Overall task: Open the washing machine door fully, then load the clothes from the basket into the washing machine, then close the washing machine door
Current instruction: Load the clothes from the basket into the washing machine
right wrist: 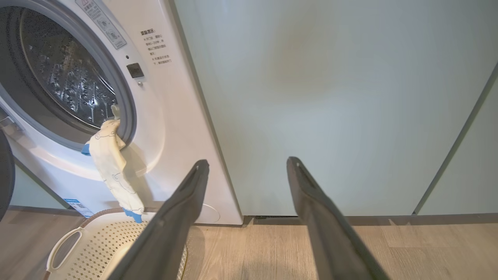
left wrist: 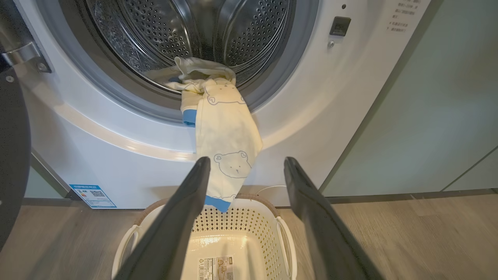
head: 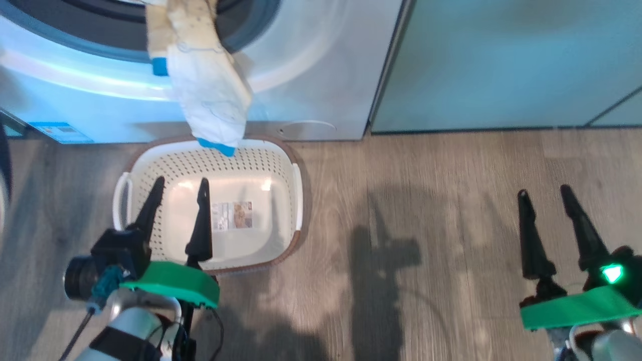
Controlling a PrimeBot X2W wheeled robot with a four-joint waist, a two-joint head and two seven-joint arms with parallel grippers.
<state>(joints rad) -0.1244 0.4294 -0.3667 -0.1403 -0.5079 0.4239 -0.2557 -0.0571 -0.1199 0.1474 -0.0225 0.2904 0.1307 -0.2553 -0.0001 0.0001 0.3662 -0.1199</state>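
- L gripper: jaws spread wide, nothing in them, hovering over the basket.
- R gripper: also wide, nothing held, well off to the right over the wood-grain floor.
- Basket: cream plastic w/ perforated walls, brown rim, white handles. The label on its smooth base shows and I see no cloth inside.
- Clothes: soft, pale yellow, bear outlines, blue cuffs. The top is bunched on the drum lip; the rest hangs down the washer front, w/ the low cuff just over the basket's far rim.
- Step, as I read it: finish loading, since this piece is only half in.
- How to do it: pinch the hanging part mid-length w/ L, lift it clear of the gasket, push deep, let go inside. The fabric is limp and will likely slide back out if dropped at the edge.
- Watch that no cuff is left on the rubber, or the door would prob trap it.
- Drum: shiny steel, punched w/ holes, ribbed. The gasket is a matte grey ring.
- Door: glossy black rim, swung out at left on a metal hinge.
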